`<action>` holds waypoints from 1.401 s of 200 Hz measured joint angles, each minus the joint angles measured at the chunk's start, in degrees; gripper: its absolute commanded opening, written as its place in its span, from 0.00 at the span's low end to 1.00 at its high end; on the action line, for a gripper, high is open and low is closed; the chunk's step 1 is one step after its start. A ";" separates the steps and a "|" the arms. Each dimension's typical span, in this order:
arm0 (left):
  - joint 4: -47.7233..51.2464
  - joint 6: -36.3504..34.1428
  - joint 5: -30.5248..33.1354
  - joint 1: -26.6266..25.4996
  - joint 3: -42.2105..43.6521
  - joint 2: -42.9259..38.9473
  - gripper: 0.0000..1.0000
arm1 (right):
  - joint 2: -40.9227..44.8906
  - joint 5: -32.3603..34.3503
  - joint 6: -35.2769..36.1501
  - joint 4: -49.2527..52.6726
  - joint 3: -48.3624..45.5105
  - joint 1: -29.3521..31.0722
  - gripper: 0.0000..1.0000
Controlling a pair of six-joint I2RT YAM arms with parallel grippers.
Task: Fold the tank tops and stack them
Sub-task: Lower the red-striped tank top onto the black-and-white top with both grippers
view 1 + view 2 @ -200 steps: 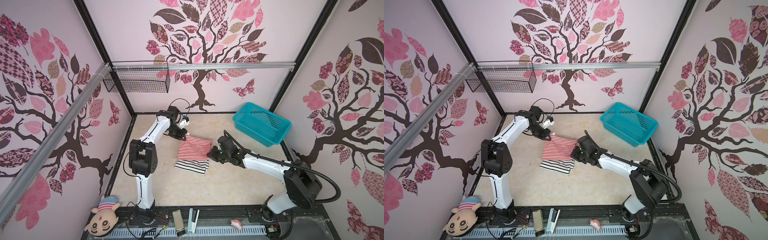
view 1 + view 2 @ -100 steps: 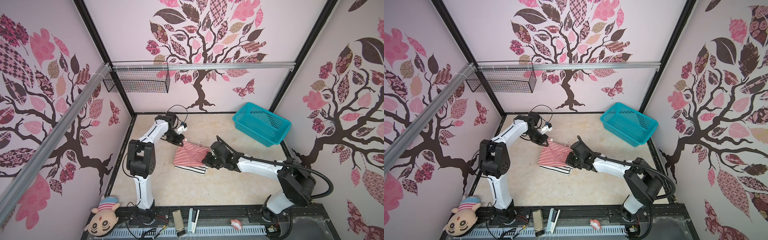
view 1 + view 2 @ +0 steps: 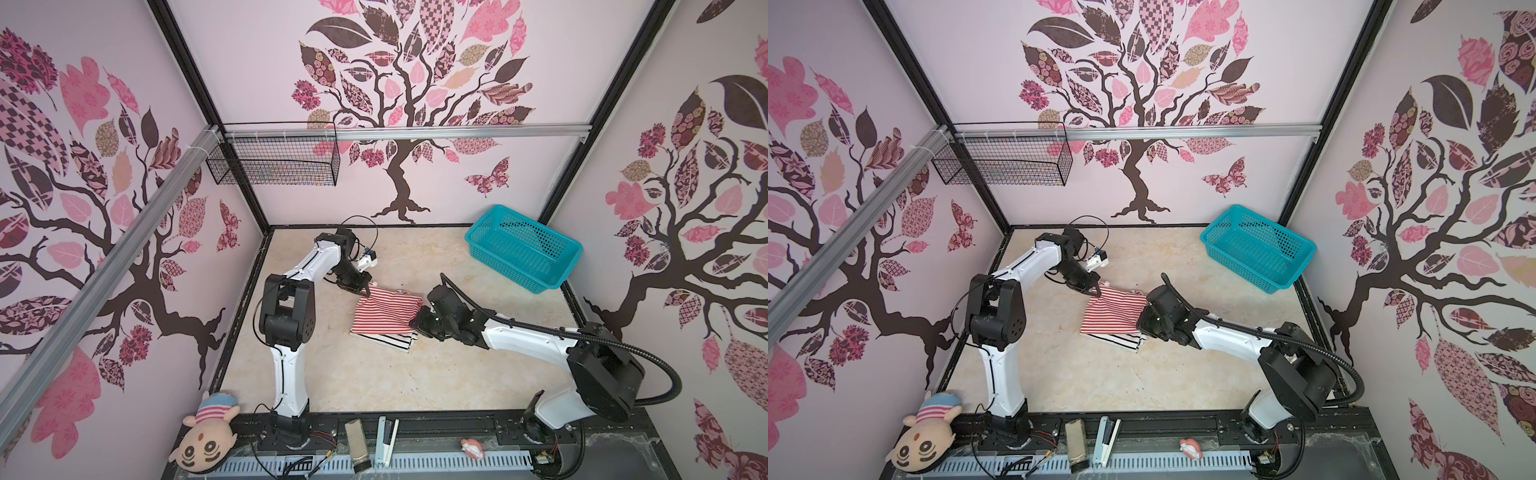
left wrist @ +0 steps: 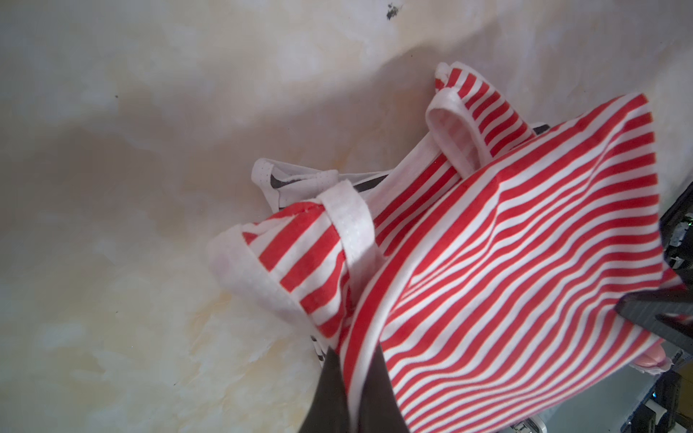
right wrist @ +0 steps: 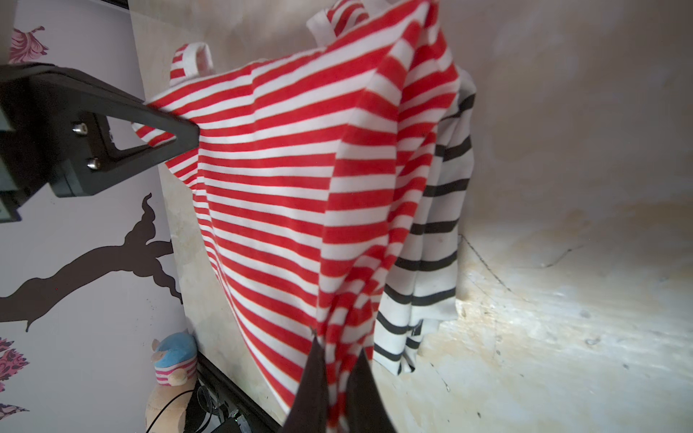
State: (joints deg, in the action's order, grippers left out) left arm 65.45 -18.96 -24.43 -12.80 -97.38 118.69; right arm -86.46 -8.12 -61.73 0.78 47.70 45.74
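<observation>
The red-and-white tank top (image 3: 386,309) is stretched between my two grippers over the folded black-and-white tank top (image 3: 392,341), which lies on the table with its near edge showing. My left gripper (image 3: 368,291) is shut on the red top's far left corner, and the left wrist view shows the cloth pinched between the fingers (image 4: 354,352). My right gripper (image 3: 417,321) is shut on its right edge, bunching the red stripes (image 5: 339,345). In the right wrist view the black-and-white top (image 5: 438,225) lies just behind the red one (image 5: 285,180). The red top's straps (image 4: 453,123) trail onto the table.
A teal basket (image 3: 521,249) stands at the back right. A black wire basket (image 3: 274,160) hangs on the back wall. A plush doll (image 3: 205,432) lies at the front left corner, and small tools (image 3: 386,440) lie along the front rail.
Both grippers have carried the red-and-white top nearer and lower, so it now hangs close over the black-and-white top. Both grips have held.
</observation>
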 measured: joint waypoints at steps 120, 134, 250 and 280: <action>-2.99 0.37 3.43 -1.51 0.00 3.43 0.39 | -3.91 -0.37 -0.92 -1.46 -3.15 5.49 0.45; -3.58 0.33 4.85 -1.81 0.00 3.43 0.40 | -3.91 -0.66 -0.81 -1.05 -3.41 5.46 0.49; -7.85 0.33 13.75 -2.21 7.17 -13.22 0.44 | -0.28 5.49 7.63 10.75 6.67 2.93 0.26; -7.19 0.02 9.60 -3.02 9.92 -16.72 0.36 | -3.76 4.72 8.48 9.66 9.99 0.48 0.04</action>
State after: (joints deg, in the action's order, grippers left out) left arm 58.26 -18.94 -14.83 -15.81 -87.46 101.97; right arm -90.21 -3.40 -53.25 10.44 57.69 46.22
